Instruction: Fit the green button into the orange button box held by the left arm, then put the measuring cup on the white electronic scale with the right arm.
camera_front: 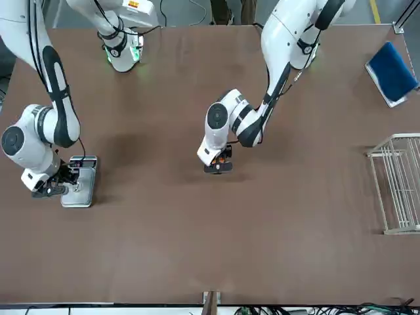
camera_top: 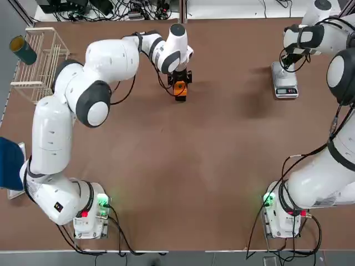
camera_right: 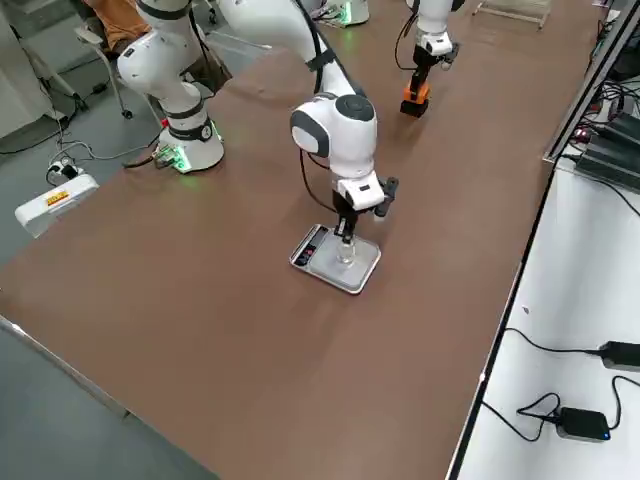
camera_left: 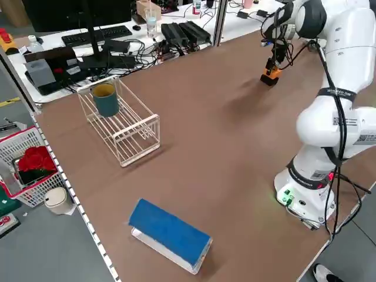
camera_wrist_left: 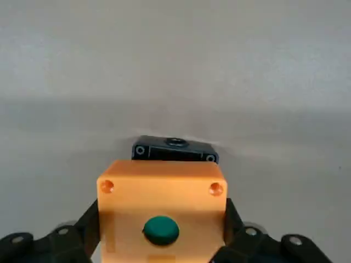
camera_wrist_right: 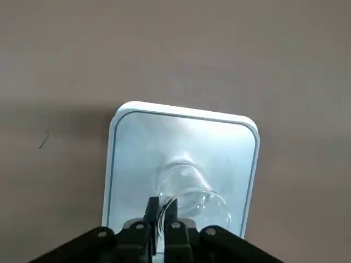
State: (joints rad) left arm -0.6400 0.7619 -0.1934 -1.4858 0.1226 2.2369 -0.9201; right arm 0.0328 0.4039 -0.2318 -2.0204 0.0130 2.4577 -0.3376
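our left gripper (camera_wrist_left: 164,246) clamps the orange button box (camera_wrist_left: 162,208) steady, green button (camera_wrist_left: 161,229) seated; our right gripper (camera_wrist_right: 162,219) pinches the measuring cup (camera_wrist_right: 189,200) over the white electronic scale (camera_wrist_right: 184,137) to set it down.

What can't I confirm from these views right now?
- Whether the measuring cup rests with its full weight on the white electronic scale: right gripper still holds it.
- Scale display reading: too small in the top view.
- Green button seating depth in the orange button box: front face only.
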